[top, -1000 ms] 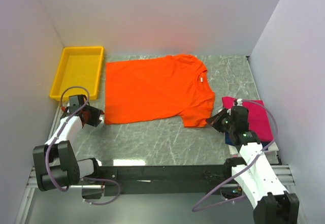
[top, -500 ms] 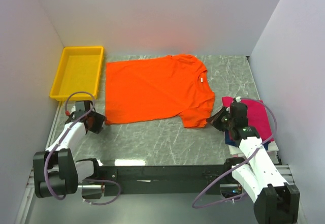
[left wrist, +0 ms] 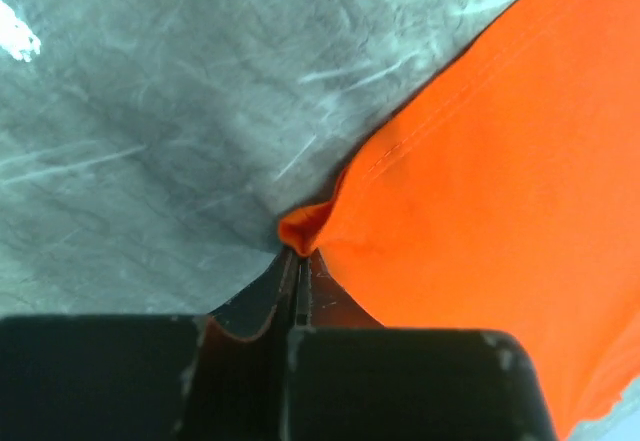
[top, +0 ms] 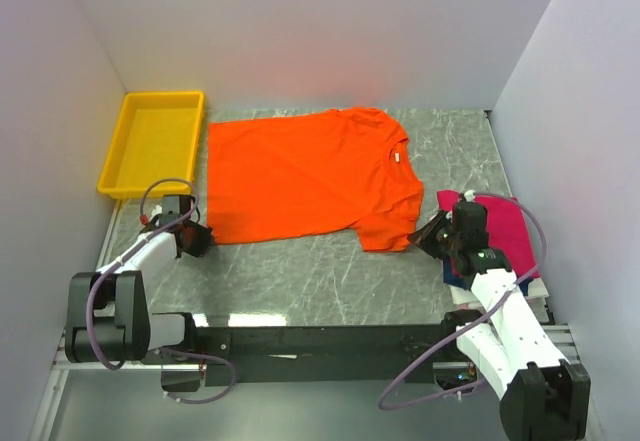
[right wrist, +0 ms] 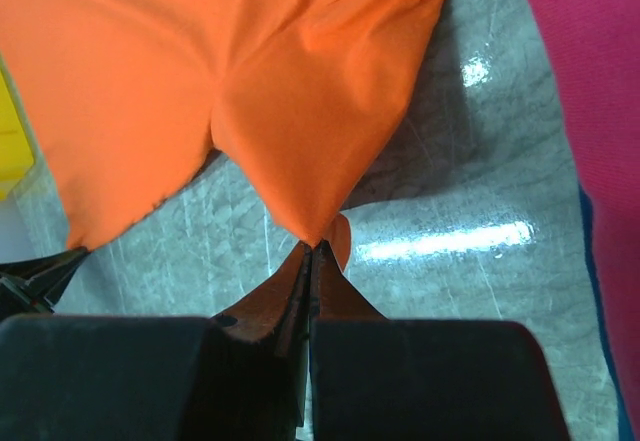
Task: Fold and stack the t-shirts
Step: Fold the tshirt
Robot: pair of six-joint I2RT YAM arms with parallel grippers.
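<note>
far left: yellow tray (top: 163, 95) by the wall, not part of the job.

left pincer (top: 203, 240) sits low on the counter (top: 300, 271). its jaws are pressed together on the near hem corner of the orange t-shirt (top: 310, 176), and a small nub of cloth bunches just ahead of the tips.

middle: the shirt lies spread flat, collar toward the right.

right pincer (top: 420, 238) is clamped the same way on the tip of the near sleeve, where the cloth rises to a peak.

far right: magenta t-shirt (top: 505, 231) folded on top of a navy one (top: 452, 273), just beside that arm.

reads as the start of a lengthwise fold. both grips take only a nip of cloth, so lift slowly. raise the two ends together, keep the near edge lightly taut, and carry it evenly toward the far edge. avoid dragging the body across the counter.
</note>
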